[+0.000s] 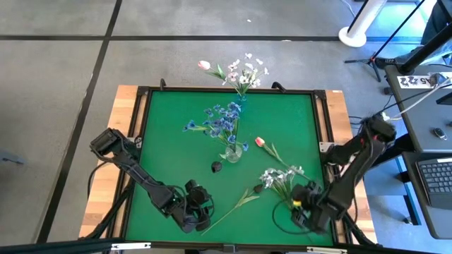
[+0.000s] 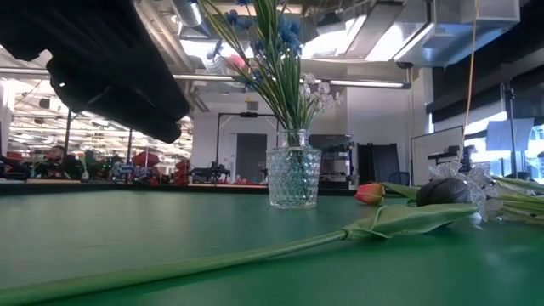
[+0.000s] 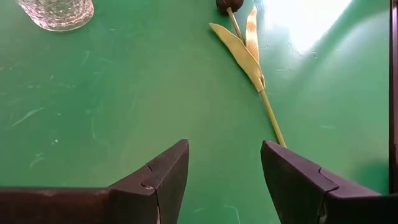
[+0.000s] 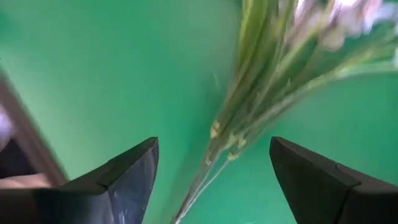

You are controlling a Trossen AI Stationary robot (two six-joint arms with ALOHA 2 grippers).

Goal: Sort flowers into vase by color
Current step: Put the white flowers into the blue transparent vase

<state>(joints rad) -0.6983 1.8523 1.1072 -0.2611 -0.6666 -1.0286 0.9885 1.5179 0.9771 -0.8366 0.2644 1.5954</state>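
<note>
Green table [image 1: 169,127], unlabelled glass vase [image 2: 293,177] (blue flowers [image 1: 220,120])

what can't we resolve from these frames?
- Low view: a dark arm up close blocks the upper left of the view.
- Right wrist view: white spray is blurred, blossoms cut off at the edge.
- High view: far vase hidden under its flowers.

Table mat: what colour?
Plain green mat, bordered by a dark frame; clearest in the high view.
</note>
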